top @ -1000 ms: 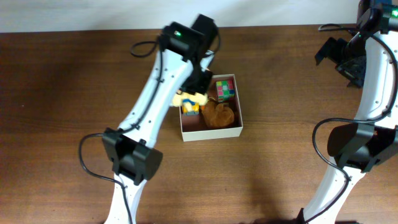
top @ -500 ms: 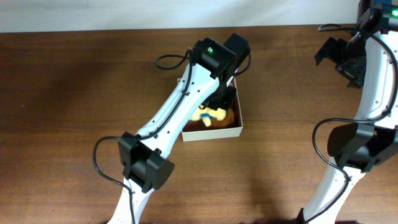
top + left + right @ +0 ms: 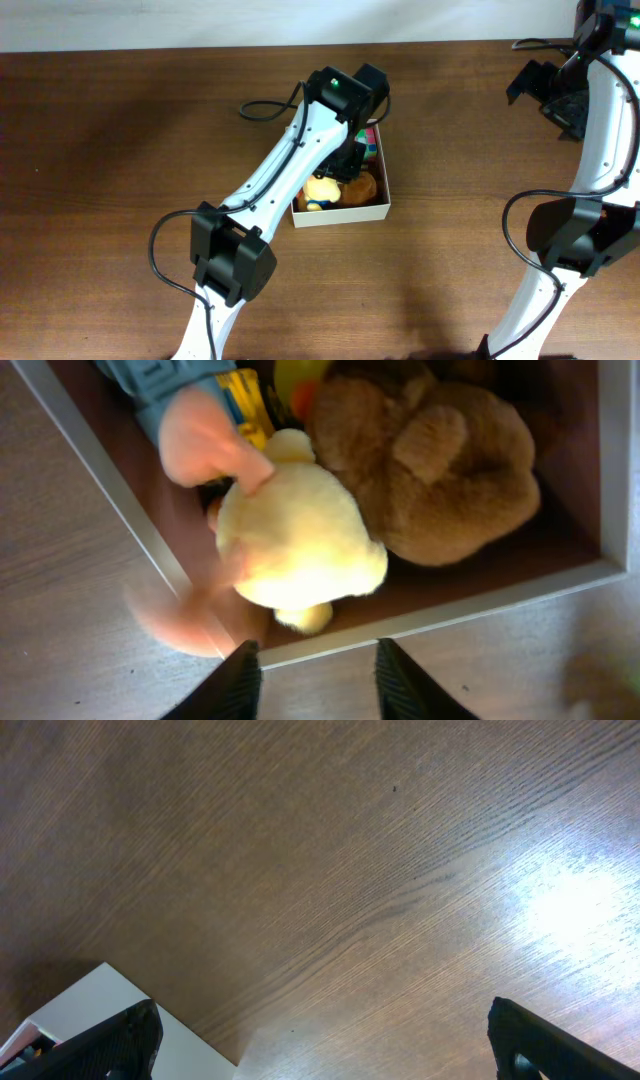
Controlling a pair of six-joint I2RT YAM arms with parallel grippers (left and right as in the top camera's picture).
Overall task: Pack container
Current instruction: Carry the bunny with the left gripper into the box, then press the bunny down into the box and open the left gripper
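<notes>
Yellow plush doll (image 3: pixel 300 550) lies in container (image 3: pixel 480 603) beside brown plush (image 3: pixel 440 470); left hand (image 3: pixel 318 665) spread, empty; right hand (image 3: pixel 322 1025) spread, empty.

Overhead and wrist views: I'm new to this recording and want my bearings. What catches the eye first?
The left arm stretches diagonally across the dark wooden table, ending over the container near the middle. In the left wrist view, a pale yellow plush toy lies inside the container beside a brown plush toy, and the left gripper hangs open above.
</notes>
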